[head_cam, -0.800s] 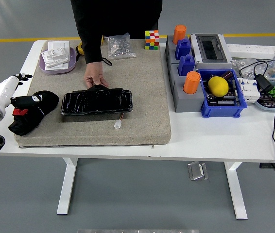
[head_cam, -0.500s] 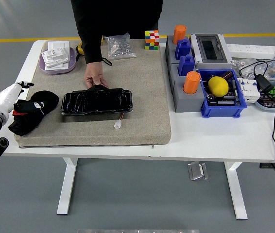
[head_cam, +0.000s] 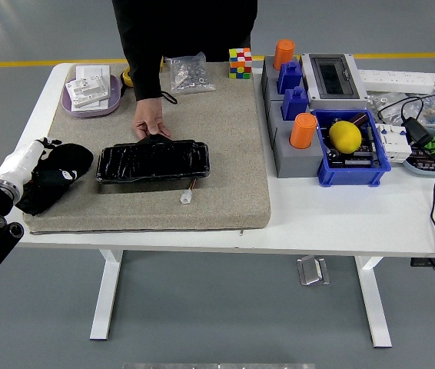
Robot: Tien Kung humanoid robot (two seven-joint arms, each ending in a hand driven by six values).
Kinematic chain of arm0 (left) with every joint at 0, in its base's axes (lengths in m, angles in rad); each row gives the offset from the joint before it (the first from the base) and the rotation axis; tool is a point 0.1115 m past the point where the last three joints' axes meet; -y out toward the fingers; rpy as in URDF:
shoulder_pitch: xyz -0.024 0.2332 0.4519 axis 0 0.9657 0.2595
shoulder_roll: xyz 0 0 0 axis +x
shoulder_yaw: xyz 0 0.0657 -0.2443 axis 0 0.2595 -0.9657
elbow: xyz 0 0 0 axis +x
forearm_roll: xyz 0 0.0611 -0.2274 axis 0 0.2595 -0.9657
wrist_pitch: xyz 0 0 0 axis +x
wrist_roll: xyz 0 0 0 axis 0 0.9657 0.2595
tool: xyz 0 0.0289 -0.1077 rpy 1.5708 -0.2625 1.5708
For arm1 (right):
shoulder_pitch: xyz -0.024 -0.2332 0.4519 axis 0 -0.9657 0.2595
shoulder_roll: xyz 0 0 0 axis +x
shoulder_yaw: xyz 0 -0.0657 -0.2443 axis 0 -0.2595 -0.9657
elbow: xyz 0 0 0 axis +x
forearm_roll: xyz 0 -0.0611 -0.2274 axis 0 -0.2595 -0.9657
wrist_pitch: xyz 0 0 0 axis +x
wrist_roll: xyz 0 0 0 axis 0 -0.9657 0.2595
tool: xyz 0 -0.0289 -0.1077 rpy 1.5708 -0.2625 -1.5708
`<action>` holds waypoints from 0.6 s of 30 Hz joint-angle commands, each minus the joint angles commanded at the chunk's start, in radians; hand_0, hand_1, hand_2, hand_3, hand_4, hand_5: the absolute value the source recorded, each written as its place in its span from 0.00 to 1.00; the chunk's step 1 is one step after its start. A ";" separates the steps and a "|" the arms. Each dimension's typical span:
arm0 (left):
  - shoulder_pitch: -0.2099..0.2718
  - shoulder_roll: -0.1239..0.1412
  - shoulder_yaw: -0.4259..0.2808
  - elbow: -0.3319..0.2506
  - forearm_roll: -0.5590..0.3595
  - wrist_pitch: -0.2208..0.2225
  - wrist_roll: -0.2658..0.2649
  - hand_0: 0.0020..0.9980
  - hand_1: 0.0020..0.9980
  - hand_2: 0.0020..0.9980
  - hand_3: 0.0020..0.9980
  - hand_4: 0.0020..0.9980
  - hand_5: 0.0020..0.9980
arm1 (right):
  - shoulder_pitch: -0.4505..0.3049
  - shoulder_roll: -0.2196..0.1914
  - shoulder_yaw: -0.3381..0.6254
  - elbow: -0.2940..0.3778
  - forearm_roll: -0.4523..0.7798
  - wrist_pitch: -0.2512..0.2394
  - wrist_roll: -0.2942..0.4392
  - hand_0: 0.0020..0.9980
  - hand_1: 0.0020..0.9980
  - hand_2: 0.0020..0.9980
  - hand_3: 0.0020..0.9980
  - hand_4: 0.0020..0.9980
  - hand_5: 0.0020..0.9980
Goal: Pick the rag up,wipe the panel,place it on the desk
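At the left edge of the white table [head_cam: 333, 223], the robot's left hand [head_cam: 27, 157], white with a black arm behind it, lies on the black rag [head_cam: 56, 175]. Fingers are buried in the cloth; whether they have closed on it cannot be told. Rag sits bunched at the left edge of the grey mat [head_cam: 225, 146], just beside the left end of the black panel [head_cam: 153, 161], not touching it as far as can be seen.

Panel lies lengthwise on the mat, about at the mat's centre. A person in dark clothing stands at the far side; one hand [head_cam: 150, 123] rests on the panel's far edge, fingers down on it. A small white connector [head_cam: 187, 197] on a short wire lies on the mat near the panel's front right corner.

Far left corner of the mat: a lilac tray [head_cam: 87, 104] with white items on it. Far edge: a clear bag [head_cam: 188, 73] of small parts and a colour cube [head_cam: 240, 63].

Right of the mat: grey blocks with two orange cylinders [head_cam: 303, 131] and blue pieces, a grey box [head_cam: 333, 78], a blue bin [head_cam: 352, 157] holding a yellow lemon-like object [head_cam: 345, 136]. Right edge: white power strip [head_cam: 398, 78], black cables [head_cam: 433, 177].
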 joint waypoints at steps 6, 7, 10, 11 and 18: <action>-0.007 -0.005 0.032 0.030 -0.015 0.027 0.022 0.79 0.86 0.89 0.88 0.90 0.42 | 0.000 -0.003 -0.019 0.000 0.016 0.000 0.004 0.73 0.58 0.67 0.58 1.00 0.42; -0.008 -0.005 0.036 0.032 -0.016 0.030 0.022 0.79 0.86 0.89 0.88 0.90 0.42 | 0.000 -0.003 -0.019 0.000 0.016 0.000 0.004 0.73 0.58 0.67 0.58 1.00 0.42; -0.012 -0.009 0.047 0.041 -0.021 0.046 0.020 0.78 0.85 0.89 0.87 0.87 0.41 | 0.001 -0.003 -0.026 0.000 0.023 -0.001 0.007 0.73 0.58 0.67 0.58 1.00 0.42; -0.013 -0.010 0.049 0.044 -0.022 0.050 0.019 0.78 0.85 0.89 0.87 0.87 0.41 | 0.001 -0.003 -0.026 0.000 0.022 -0.001 0.007 0.73 0.58 0.67 0.58 1.00 0.42; -0.013 -0.014 0.062 0.049 -0.032 0.071 0.013 0.70 0.79 0.87 0.86 0.82 0.37 | 0.000 -0.005 -0.023 0.000 0.021 -0.001 0.008 0.73 0.58 0.67 0.58 1.00 0.42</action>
